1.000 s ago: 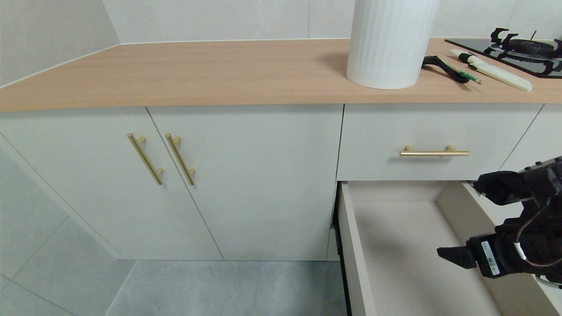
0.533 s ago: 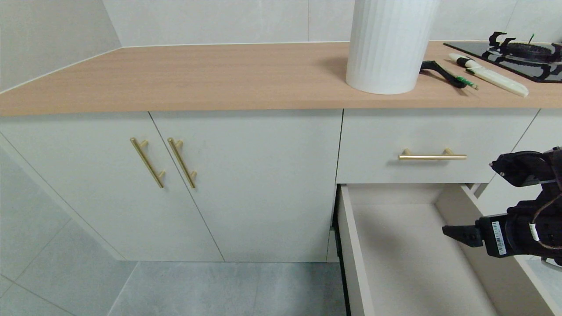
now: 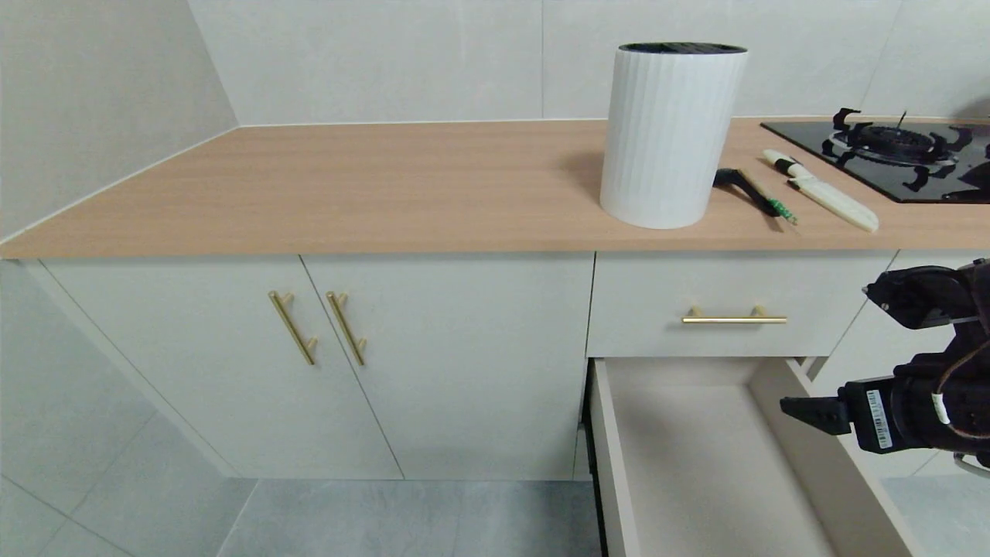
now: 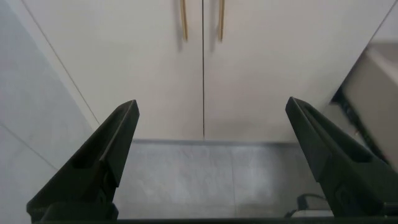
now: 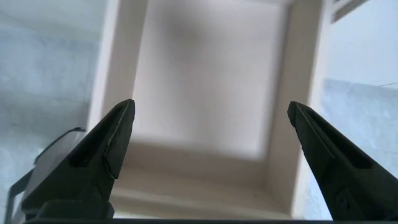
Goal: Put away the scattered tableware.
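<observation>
On the wooden countertop (image 3: 387, 186) a white-bladed knife (image 3: 821, 200), a black-handled utensil (image 3: 741, 186) and a thin green-tipped stick (image 3: 777, 206) lie just right of a tall white ribbed holder (image 3: 669, 135). Below them the lower drawer (image 3: 611, 452) is pulled out, with nothing on its visible bottom (image 5: 205, 81). My right gripper (image 3: 839, 352) hangs open over the drawer's right side, holding nothing, and in its wrist view my right gripper (image 5: 210, 104) looks down into the drawer. My left gripper (image 4: 211, 106) is open and holds nothing, low in front of the double cabinet doors (image 4: 203, 68).
A black gas hob (image 3: 889, 147) sits at the counter's far right. The upper drawer (image 3: 735, 318) with its gold handle is closed above the open one. Two gold handles (image 3: 317, 329) mark the closed cabinet doors. Grey tiled floor (image 3: 348, 518) lies left of the open drawer.
The head camera has tilted up, so the counter and cabinets sit lower in the picture. My right gripper shifted right and slightly up a second ago, staying open.
</observation>
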